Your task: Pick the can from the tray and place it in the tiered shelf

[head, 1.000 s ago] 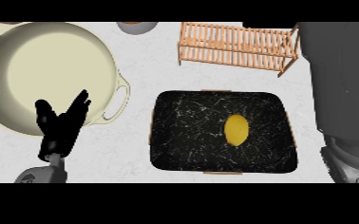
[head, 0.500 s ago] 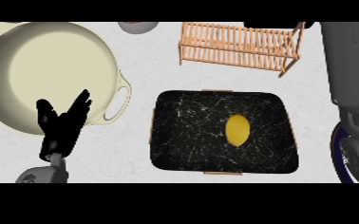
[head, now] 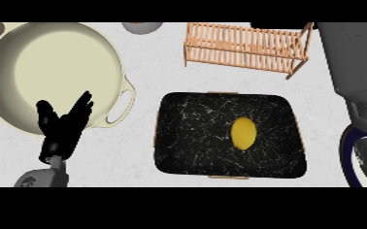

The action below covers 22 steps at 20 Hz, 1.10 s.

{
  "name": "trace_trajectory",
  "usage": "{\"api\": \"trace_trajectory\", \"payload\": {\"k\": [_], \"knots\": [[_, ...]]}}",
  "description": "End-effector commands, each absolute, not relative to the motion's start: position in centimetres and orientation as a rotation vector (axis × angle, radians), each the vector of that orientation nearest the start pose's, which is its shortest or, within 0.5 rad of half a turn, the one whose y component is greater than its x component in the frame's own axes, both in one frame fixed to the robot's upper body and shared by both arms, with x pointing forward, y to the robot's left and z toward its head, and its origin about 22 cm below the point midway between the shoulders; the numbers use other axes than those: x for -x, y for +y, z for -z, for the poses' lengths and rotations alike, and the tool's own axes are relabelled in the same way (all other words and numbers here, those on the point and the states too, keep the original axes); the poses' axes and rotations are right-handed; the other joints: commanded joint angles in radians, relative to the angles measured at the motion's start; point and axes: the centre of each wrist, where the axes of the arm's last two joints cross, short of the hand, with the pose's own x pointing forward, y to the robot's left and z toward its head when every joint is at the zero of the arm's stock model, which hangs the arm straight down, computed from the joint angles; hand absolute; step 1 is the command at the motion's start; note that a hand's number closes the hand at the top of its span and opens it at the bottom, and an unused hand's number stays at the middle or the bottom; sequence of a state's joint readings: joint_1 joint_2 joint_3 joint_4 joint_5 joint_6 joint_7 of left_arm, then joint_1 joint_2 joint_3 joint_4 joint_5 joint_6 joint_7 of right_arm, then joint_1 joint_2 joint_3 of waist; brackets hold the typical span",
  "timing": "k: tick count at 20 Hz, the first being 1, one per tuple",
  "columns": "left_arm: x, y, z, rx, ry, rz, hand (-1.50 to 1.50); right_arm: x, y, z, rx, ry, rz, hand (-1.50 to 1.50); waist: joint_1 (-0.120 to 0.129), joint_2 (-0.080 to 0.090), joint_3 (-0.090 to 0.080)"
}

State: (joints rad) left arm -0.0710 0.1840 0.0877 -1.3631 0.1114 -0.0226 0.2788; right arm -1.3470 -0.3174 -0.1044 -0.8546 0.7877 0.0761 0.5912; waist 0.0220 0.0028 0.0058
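One change: your right forearm (head: 344,63) now runs less far down the right edge than before.
Right hand: out of view, so you cannot tell its state.
Meaning: probably the reach beginning; nothing grasped yet.
Can (head: 243,132): lying in the tray (head: 186,140), unmoved.
Left hand (head: 63,128): resting lower left, fingers spread, holding nothing, unchanged.
Tiered shelf (head: 247,48): beyond the tray.

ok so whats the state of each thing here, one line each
can: lying in the tray, not held
tray: flat on the counter, holding only the can
tiered shelf: upright behind the tray, nothing visible on it
cream pot: open, no lid, nothing visible inside
left hand: open, fingers up, resting at lower left over the pot's rim
right hand: not in view
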Motion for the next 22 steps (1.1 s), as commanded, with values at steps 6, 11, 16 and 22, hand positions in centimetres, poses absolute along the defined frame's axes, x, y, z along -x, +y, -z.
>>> {"api": "trace_trajectory", "payload": {"k": [6,11,16,22], "knots": [[-25.0,29.5,2.1,-0.084,-1.114,-0.015,0.00,-46.3,-16.7,-31.0,1.028,-1.539,-0.526,1.50,0.015,0.008,-0.006],[-25.3,28.4,1.8,-0.082,-1.111,-0.012,0.00,-46.5,-18.3,-31.7,0.991,-1.562,-0.551,1.50,0.003,0.004,-0.006],[-24.8,27.8,3.4,-0.100,-1.121,-0.026,0.00,-46.6,-17.0,-31.3,1.038,-1.498,-0.638,1.50,-0.007,0.000,-0.006],[-26.2,29.8,2.6,-0.096,-1.137,-0.067,0.00,-46.7,-17.6,-31.3,0.923,-1.577,-0.285,-1.50,-0.005,0.006,-0.007]]}}
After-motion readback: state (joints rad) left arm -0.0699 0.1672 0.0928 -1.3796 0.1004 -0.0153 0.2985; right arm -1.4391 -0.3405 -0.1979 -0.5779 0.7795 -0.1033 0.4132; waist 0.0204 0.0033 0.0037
